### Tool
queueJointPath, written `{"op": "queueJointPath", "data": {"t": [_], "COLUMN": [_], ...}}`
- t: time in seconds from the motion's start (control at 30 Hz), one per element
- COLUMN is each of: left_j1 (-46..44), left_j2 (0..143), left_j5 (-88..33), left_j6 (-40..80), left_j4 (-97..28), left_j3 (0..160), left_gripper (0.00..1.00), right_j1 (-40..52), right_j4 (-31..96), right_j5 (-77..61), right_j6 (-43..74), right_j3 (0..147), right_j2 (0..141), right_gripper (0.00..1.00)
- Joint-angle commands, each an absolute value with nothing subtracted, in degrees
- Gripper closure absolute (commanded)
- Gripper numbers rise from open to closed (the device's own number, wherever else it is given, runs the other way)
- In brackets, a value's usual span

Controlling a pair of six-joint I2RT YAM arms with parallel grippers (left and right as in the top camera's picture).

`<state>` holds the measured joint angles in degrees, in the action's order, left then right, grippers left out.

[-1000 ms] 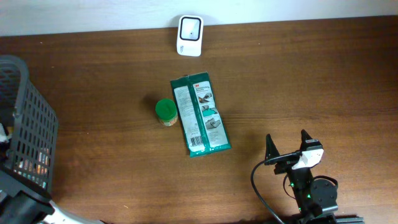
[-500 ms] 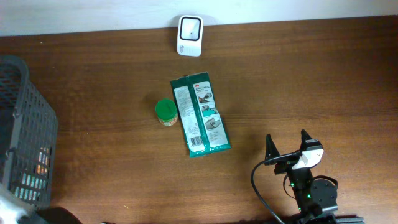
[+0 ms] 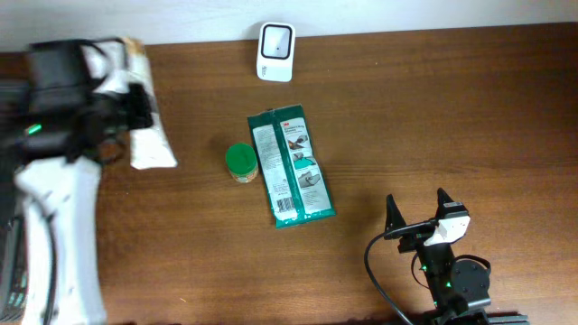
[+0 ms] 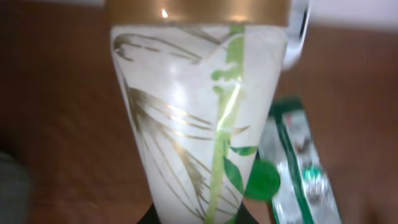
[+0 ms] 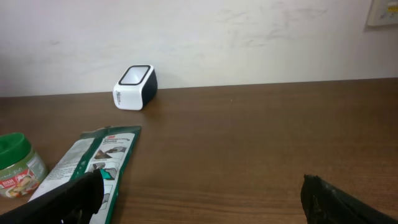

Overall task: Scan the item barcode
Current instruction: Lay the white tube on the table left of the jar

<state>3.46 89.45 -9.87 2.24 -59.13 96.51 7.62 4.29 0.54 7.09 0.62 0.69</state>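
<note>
My left gripper (image 3: pixel 134 106) is shut on a white squeeze tube with a gold cap and green leaf print, held above the table's left side. In the left wrist view the tube (image 4: pixel 199 112) fills the frame, with the gripper (image 4: pixel 199 219) clamped on its lower end. The white barcode scanner (image 3: pixel 275 40) stands at the far edge by the wall, also visible as the scanner (image 5: pixel 135 87) in the right wrist view. My right gripper (image 3: pixel 417 215) rests open and empty at the front right, its fingertips (image 5: pixel 74 193) wide apart.
A green flat packet (image 3: pixel 289 167) lies mid-table, and a green-lidded jar (image 3: pixel 240 162) stands just to its left. A dark mesh basket (image 3: pixel 7 262) sits at the far left, mostly hidden behind my left arm.
My left arm has come up from the basket area at the lower left into view, carrying the white tube over the table's left side. The right arm has not moved.
</note>
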Motion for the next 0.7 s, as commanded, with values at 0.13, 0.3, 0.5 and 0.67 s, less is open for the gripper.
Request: {"op": "queueJointPath", "data": {"t": [0.13, 0.3, 0.5, 0.67], "left_j1": [-0.4, -2.6, -3.4, -4.0], "left_j2": [101.8, 107.9, 112.1, 111.5], "left_j5": [-9.1, -9.0, -9.2, -9.2], "left_j6": [6.5, 6.7, 6.8, 6.9], "left_j4": [-53.7, -47.7, -46.5, -48.2], "left_j3": [83.1, 79.0, 78.7, 80.1], "left_gripper": [0.91, 0.87, 0.74, 0.01], "right_j1": [7.9, 7.9, 7.9, 7.9], "right_j4": [4.7, 4.7, 4.7, 4.7], "right_j5": [0.6, 0.6, 0.6, 0.6], "right_j6": [6.9, 6.9, 6.9, 6.9], "right_j3": [0.3, 0.3, 0.3, 0.3], "right_j2": [0.4, 0.4, 0.4, 0.4], "right_gripper": [0.02, 0.02, 0.02, 0.02]}}
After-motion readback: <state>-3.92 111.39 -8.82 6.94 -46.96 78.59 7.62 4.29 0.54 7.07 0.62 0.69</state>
